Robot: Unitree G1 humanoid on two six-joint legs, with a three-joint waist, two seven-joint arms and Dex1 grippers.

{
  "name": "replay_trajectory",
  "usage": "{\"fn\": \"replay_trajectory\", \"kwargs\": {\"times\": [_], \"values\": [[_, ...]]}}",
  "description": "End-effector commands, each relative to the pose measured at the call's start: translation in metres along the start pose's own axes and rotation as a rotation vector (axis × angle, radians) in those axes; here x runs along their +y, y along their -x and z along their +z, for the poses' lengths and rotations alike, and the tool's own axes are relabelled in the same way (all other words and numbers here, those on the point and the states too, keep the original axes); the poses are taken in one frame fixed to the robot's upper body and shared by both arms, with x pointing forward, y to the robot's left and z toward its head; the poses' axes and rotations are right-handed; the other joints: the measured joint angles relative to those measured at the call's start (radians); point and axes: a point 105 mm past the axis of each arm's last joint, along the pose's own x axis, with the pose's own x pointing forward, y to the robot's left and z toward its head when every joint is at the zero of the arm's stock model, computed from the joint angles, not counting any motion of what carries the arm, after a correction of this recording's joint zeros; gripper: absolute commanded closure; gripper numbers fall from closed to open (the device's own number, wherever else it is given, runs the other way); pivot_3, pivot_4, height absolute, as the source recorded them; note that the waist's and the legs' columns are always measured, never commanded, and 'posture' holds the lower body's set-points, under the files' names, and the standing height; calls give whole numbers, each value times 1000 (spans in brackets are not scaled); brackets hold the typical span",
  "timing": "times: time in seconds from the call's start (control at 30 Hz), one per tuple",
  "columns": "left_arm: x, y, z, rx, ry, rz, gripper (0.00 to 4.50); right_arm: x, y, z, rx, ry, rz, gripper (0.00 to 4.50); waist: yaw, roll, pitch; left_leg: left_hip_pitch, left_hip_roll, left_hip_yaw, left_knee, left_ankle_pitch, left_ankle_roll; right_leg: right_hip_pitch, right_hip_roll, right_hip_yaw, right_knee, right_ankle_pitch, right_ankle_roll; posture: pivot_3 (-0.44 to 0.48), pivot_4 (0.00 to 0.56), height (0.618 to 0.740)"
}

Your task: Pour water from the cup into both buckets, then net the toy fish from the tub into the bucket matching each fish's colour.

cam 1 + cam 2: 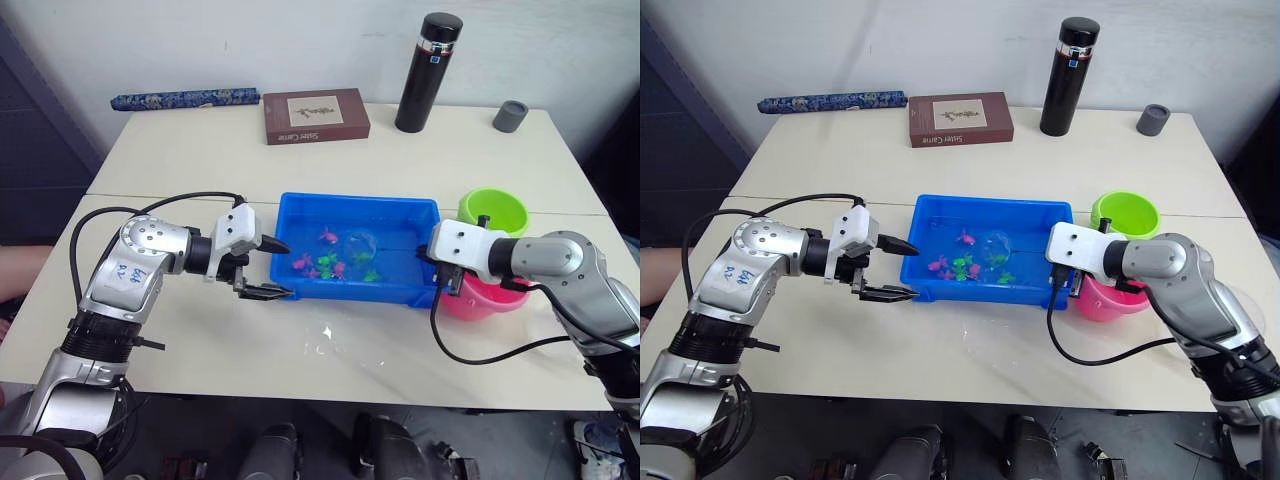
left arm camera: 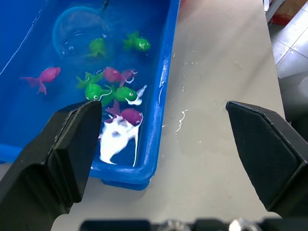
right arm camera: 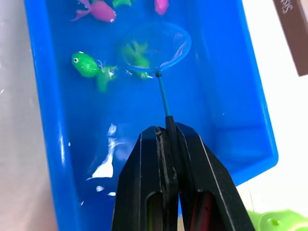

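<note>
Left gripper (image 1: 272,270): jaws wide, holding nothing, just beside the tub's (image 1: 300,207) left wall.
Tub: mid-table, water inside, pink and green toy fish (image 1: 328,266) clustered centre.
Net (image 3: 154,47): hoop dipped beside a green fish, thin handle running back toward the right gripper (image 3: 166,144), clamped on it at the tub's right end.
Buckets: green bucket (image 1: 492,212) and pink bucket (image 1: 482,298) beside that arm.
Surface: pale wet tabletop (image 1: 200,150), roomy.

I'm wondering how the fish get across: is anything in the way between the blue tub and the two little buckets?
Only the right gripper and its arm. The green bucket and pink bucket stand just beyond the tub's end wall, beside the right gripper holding the net.
</note>
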Motion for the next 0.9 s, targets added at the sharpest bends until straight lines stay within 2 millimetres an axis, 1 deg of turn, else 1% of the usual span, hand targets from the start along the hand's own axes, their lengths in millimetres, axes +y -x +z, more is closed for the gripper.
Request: {"fn": "replay_trajectory", "kwargs": {"times": [0.03, 0.13, 0.23, 0.43, 0.6, 0.87, 0.9], "values": [[6, 8, 7, -12, -23, 35, 50, -2, 4, 8, -27, 41, -3, 4500, 0, 0, 0, 0, 0, 0, 0, 0, 0, 0, 0, 0, 0, 0, 0, 0, 150, 740], [7, 9, 6, -10, -21, 41, 50, 7, 1, 14, -56, 27, 28, 4500, 0, 0, 0, 0, 0, 0, 0, 0, 0, 0, 0, 0, 0, 0, 0, 0, 150, 740], [9, 9, 6, -8, -22, 45, 50, 12, 0, 16, -69, -3, 42, 4500, 0, 0, 0, 0, 0, 0, 0, 0, 0, 0, 0, 0, 0, 0, 0, 0, 150, 740], [11, 10, 7, -8, -25, 52, 50, 11, 5, 21, -106, -138, 44, 4500, 1, 0, 0, 0, 0, 0, 0, 0, 0, 0, 0, 0, 0, 0, 0, 0, 150, 740], [11, 9, 6, -10, -27, 54, 50, 10, 9, 18, -99, -191, 42, 4500, 1, 0, 0, 0, 0, 0, 0, 0, 0, 0, 0, 0, 0, 0, 0, 0, 150, 740], [13, 10, 5, -11, -30, 63, 50, 16, 16, 23, -159, -384, 84, 4500, 0, 0, 0, 0, 0, 0, 0, 0, 0, 0, 0, 0, 0, 0, 0, 0, 150, 740], [13, 10, 6, -19, -27, 65, 50, 16, 20, 26, -184, -430, 91, 4500, 1, 0, 0, 0, 0, 0, 0, 0, 0, 0, 0, 0, 0, 0, 0, 0, 150, 740]]}}
